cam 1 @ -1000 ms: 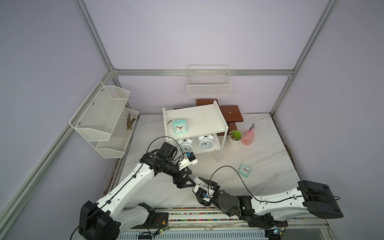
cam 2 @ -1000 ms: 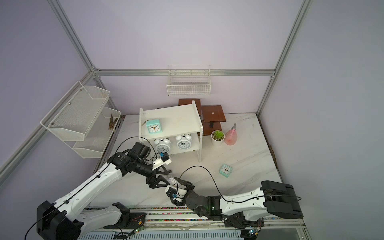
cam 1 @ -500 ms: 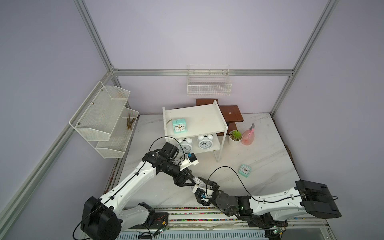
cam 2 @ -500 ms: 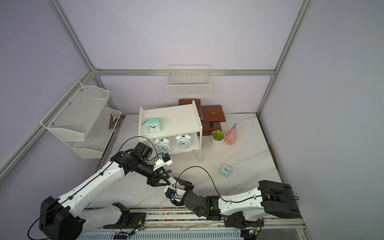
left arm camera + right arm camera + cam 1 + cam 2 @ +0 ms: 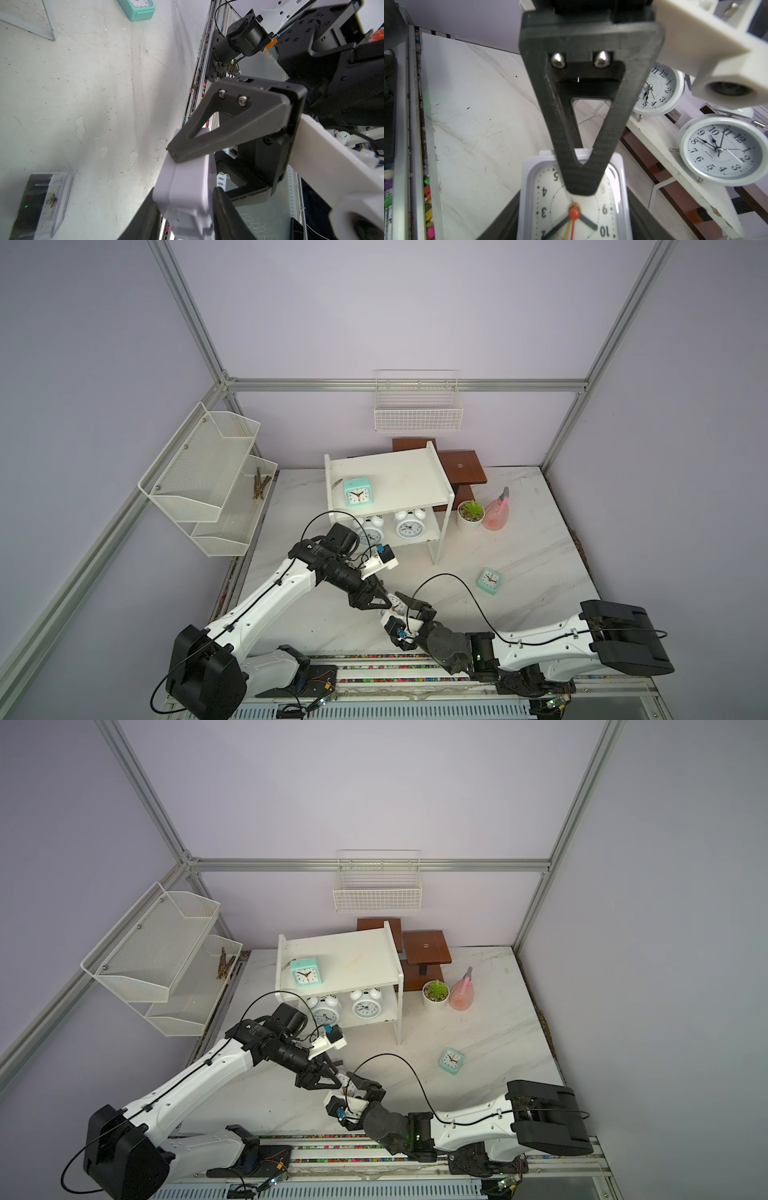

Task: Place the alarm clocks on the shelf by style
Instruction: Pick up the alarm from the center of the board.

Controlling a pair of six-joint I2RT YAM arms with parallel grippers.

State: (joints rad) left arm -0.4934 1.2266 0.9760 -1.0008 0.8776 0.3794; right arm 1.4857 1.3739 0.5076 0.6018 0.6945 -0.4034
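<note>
white sq clock [image 5: 550,207] gripped by both l gripper [image 5: 185,193] & r gripper [image 5: 574,195]

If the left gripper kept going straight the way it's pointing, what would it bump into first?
The white square clock that the left gripper clasps; just beyond, the right gripper grips that clock from the opposite side, so it would probably be struck next.

Pale marble-look counter [image 5: 519,547], satin, scratched and chipped; matt white painted boards on the shelf [image 5: 403,477], dark polished wood on the stand [image 5: 463,466] on its far side. Smooth glossy white plastic on the white square clock [image 5: 604,209], shiny white rims on the twin-bell clocks [image 5: 720,149]. Matt black plastic with fine ridges on the end effector fingers [image 5: 581,180], bright metal screw heads [image 5: 558,60], white wire mesh on the left wall rack [image 5: 199,472].
</note>
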